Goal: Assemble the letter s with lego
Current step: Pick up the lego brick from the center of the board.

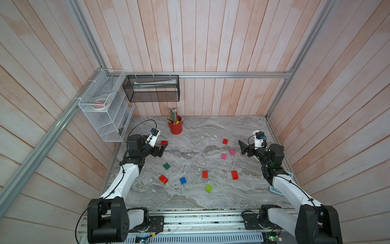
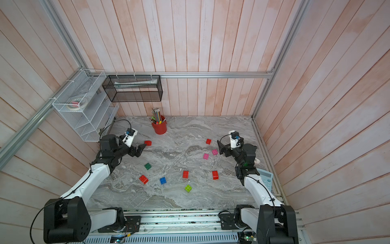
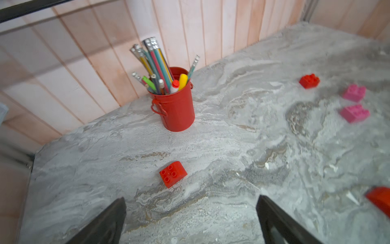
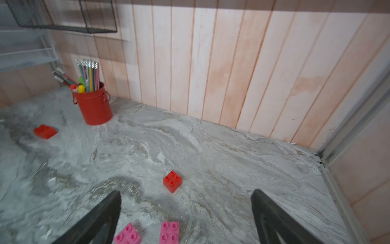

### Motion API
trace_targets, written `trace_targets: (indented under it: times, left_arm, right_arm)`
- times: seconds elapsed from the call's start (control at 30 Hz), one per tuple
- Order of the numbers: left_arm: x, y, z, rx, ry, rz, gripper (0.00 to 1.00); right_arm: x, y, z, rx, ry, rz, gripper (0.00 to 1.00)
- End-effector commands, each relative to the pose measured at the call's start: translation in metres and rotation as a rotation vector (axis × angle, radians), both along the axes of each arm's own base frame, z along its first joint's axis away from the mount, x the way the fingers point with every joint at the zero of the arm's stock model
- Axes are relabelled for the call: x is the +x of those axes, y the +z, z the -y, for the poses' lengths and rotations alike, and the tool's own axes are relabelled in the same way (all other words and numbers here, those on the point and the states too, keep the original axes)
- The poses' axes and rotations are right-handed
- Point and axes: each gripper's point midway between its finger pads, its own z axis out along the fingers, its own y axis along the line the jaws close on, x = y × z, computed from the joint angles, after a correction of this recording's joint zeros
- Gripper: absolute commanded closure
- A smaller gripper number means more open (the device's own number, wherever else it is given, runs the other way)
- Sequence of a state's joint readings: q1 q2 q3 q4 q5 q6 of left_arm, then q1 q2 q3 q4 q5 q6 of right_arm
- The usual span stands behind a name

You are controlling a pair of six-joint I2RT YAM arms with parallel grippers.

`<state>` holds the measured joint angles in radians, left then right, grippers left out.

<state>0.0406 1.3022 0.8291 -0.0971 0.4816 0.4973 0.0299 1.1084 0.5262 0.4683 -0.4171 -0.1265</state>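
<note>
Lego (image 1: 205,174) all loose, none joined: ten bricks scattered over tabletop (image 1: 190,198), every one on the arms' side of red pencil cup (image 1: 175,126). Curved red brick (image 1: 164,143) lies nearest the cup; lime brick (image 1: 208,188) farthest. Left hand (image 1: 163,150) just short of curved brick, right hand (image 1: 242,147) further from cup beside pink bricks (image 1: 224,156); both spread wide, holding nothing. Risks, as judged: rounded top slipping from a pinch; overreach tipping the cup; bricks skating when pressed together.

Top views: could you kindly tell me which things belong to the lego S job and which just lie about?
Job: five red bricks, two pink bricks, blue brick, dark green brick, lime brick.
Lying about: red pencil cup, white rack, mesh basket, calculator.
</note>
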Motion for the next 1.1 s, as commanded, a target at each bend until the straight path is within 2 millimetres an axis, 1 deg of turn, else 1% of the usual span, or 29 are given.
trace_targets:
  times: [0.0, 0.1, 0.2, 0.37, 0.43, 0.63, 0.77, 0.9, 1.07]
  left_arm:
    - [-0.011, -0.033, 0.008, 0.146, -0.194, -0.11, 0.0]
    - [0.005, -0.038, 0.007, 0.218, -0.251, -0.098, 0.02]
    - [0.023, -0.046, 0.001, 0.285, -0.28, -0.114, 0.06]
    - [0.047, -0.061, -0.009, 0.369, -0.307, -0.121, 0.11]
    - [0.055, -0.069, -0.011, 0.389, -0.329, -0.137, 0.17]
    - [0.075, -0.09, -0.012, 0.407, -0.368, -0.173, 0.2]
    - [0.088, -0.097, -0.01, 0.397, -0.386, -0.183, 0.2]
    - [0.096, -0.11, -0.01, 0.397, -0.397, -0.209, 0.23]
    - [0.098, -0.124, -0.01, 0.396, -0.416, -0.239, 0.26]
  right_arm:
    - [-0.018, -0.019, -0.028, -0.05, 0.164, -0.129, 0.02]
    - [-0.021, -0.017, -0.042, -0.072, 0.233, -0.159, 0.02]
    - [-0.023, -0.015, -0.052, -0.061, 0.279, -0.186, 0.02]
    - [-0.023, -0.017, -0.06, -0.065, 0.313, -0.215, 0.02]
    - [-0.023, -0.018, -0.062, -0.069, 0.321, -0.225, 0.02]
    - [-0.019, -0.025, -0.063, -0.089, 0.335, -0.265, 0.02]
    - [-0.017, -0.031, -0.063, -0.096, 0.335, -0.291, 0.02]
    - [-0.017, -0.037, -0.063, -0.102, 0.336, -0.316, 0.02]
    - [-0.018, -0.044, -0.063, -0.109, 0.343, -0.341, 0.02]
